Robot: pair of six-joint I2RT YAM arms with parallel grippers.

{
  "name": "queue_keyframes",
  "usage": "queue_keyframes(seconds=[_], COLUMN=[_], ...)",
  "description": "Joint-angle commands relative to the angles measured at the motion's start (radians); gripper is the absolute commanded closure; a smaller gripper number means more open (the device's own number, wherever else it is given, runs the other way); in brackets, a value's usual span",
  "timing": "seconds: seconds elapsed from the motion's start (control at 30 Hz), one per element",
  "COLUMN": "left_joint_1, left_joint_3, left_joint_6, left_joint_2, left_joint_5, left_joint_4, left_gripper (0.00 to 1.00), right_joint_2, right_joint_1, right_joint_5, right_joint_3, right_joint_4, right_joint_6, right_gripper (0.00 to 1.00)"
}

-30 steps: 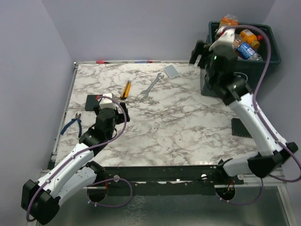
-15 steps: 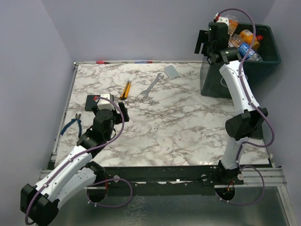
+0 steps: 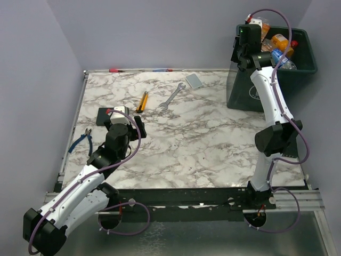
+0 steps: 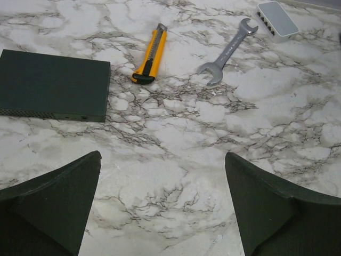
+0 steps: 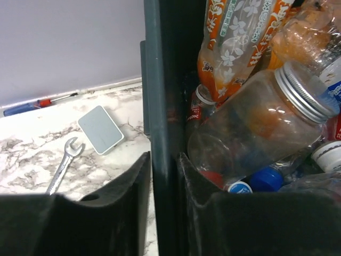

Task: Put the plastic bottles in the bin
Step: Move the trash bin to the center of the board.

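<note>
- Starting big: the table (image 3: 202, 138) is a marble top with both arms bolted at its near edge.
- The bin (image 3: 241, 98) is dark green and sits at the far right corner. Can't tell if it's on the marble or just beside it.
- The right arm (image 3: 272, 106) is stretched tall up to the bin's table-side wall. The left arm (image 3: 80, 189) lies low over the left side.
- The right gripper (image 5: 163, 159) is straddling that wall, one finger outside over the table and one inside among the bottles. The jaws are pinched onto the wall itself, with no bottle in them.
- The left gripper (image 4: 162, 156) has its jaws spread wide with nothing between them. It hovers over bare marble, facing the knife and wrench.
- The bottles (image 3: 281, 42) I can see are all piled in the bin.
  - An orange-label one (image 5: 234, 42) is up top.
  - A clear one with a silver cap (image 5: 250, 128) lies tilted just inside the pinched wall.
  - Blue and red caps poke out lower down.
- The box (image 4: 53, 85) is dark and flat, on the left side just ahead of the left gripper.
- The wrench (image 4: 226, 53) is silver and lies mid-table toward the far edge.
- The knife (image 4: 151, 56) has a yellow body and lies left of the wrench, not touching it.
- The white box (image 4: 276, 18) is small and sits near the far edge, between the wrench and the bin.
- The pliers (image 3: 82, 140) have blue handles and lie by the left edge, near the box.
</note>
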Motion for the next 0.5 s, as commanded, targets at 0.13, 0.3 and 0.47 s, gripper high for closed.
queue_keyframes(seconds=[0.13,0.3,0.47], left_joint_1=[-0.002,-0.003,-0.002], left_joint_3=[-0.006,-0.004,-0.003], left_joint_6=[0.0,-0.003,-0.003], left_joint_2=[0.004,0.011,0.018], left_joint_5=[0.014,0.02,0.024], left_joint_4=[0.008,0.011,0.012], left_gripper=[0.01,0.01,0.01], right_joint_2=[0.034,0.011,0.005], right_joint_1=[0.005,0.035,0.102], right_joint_5=[-0.135,-0.197,-0.247], right_joint_3=[0.055,0.064,0.078], right_joint_4=[-0.027,-0.005,0.01], right_joint_6=[0.016,-0.001,-0.024], right_gripper=[0.94,1.0,1.0])
